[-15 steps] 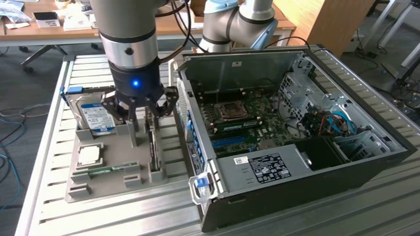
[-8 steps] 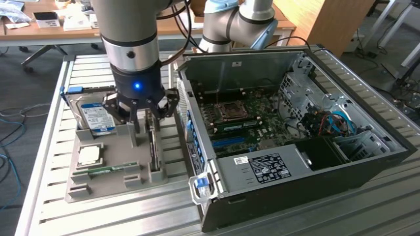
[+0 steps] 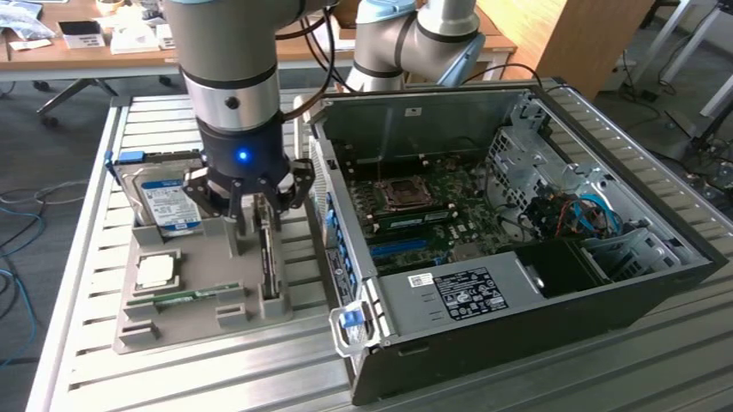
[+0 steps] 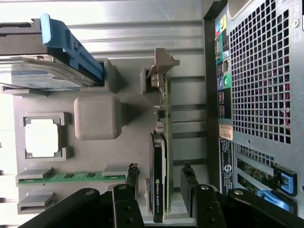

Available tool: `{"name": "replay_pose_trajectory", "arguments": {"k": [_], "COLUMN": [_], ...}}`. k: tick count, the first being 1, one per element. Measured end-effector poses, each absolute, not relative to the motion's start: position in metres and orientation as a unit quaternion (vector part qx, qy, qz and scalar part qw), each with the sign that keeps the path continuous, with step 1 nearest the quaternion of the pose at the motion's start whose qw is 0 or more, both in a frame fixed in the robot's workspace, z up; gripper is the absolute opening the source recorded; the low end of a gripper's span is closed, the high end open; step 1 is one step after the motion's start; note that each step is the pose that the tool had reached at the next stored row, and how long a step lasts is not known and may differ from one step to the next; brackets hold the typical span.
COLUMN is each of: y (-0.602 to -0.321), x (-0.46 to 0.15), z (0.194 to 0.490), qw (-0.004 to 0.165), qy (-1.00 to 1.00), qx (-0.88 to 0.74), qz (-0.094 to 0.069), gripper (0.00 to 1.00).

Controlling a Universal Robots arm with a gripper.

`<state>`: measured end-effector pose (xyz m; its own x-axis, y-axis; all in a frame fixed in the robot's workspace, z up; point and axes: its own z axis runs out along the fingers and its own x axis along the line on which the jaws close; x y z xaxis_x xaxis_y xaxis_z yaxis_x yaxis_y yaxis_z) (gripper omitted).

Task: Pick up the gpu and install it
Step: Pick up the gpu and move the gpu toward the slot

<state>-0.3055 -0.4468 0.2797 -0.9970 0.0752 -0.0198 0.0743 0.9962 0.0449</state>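
1. Your claw is spread wide and pinches nothing. One finger hangs on each side of the gpu, with a gap showing at both faces.
2. The gpu stands on edge in a slot of the grey holder, directly between the claw's fingers. Its silver bracket is at the end away from the claw.
3. The card looks roughly centred in the claw. Check this before you squeeze, because if one finger lands first it will likely tip the thin card in its slot.
4. Aim the pads at the flat dark faces and keep the claw square to the slot. This looks like a stiff but delicate board, so close gently and evenly.
5. On the claw's side away from the case, the holder also carries a memory stick and a processor. The hard drive stands further out on that same side. None of them touch the claw.
6. On the claw's other side the open computer case stands just beside the holder. You have little sideways room there, so mind that wall.
7. Holder and case both rest on the slatted worktop.
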Motion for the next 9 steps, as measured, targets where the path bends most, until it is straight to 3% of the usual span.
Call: {"name": "replay_pose_trajectory", "arguments": {"k": [9], "y": [-0.4468], "x": [-0.3048], "z": [0.2756], "qw": [0.011], "qy": [0.999], "qx": [0.037], "qz": [0.022], "gripper": [0.49]}}
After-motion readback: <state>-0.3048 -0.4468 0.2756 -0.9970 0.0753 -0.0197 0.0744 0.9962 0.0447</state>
